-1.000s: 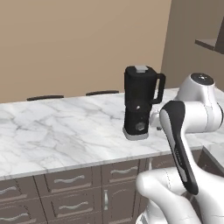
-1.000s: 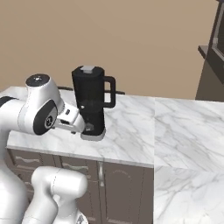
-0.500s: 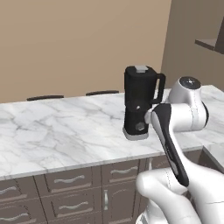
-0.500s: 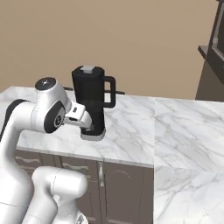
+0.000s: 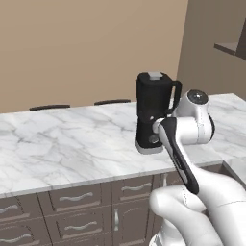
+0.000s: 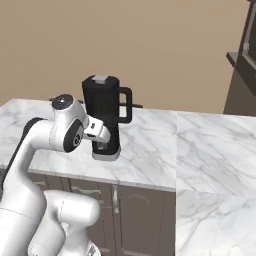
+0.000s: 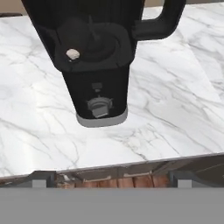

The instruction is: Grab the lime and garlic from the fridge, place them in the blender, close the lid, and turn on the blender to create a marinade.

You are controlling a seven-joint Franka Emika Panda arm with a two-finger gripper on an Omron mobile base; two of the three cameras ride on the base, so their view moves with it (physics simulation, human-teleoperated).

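Observation:
The black blender (image 5: pixel 152 113) stands on the marble counter, its handle to the right. The flat black lid (image 5: pixel 154 76) with a grey cap sits on the jug and also tops the blender (image 6: pixel 102 112) as the lid (image 6: pixel 101 79) in the right base view. My gripper (image 6: pixel 103 142) hangs close in front of the blender's base. In the hand view the gripper (image 7: pixel 111 179) is open, its fingertips (image 7: pixel 41 178) wide apart, facing the base's knob (image 7: pixel 99 107). A small pale lump (image 7: pixel 72 54) shows in the jug; I cannot tell if it is the garlic. Lime and fridge are out of view.
The marble counter (image 5: pixel 62 144) runs left and turns a corner at the right (image 6: pixel 215 150). Dark drawers and cabinet doors (image 5: pixel 77 199) sit under its front edge. A dark tall cabinet (image 6: pixel 245 75) stands at the far right. Two low dark bars (image 5: pixel 48 107) lie by the back wall.
My arm has swung in toward the blender, bringing the open gripper close to its base. The blender and lid have not moved.

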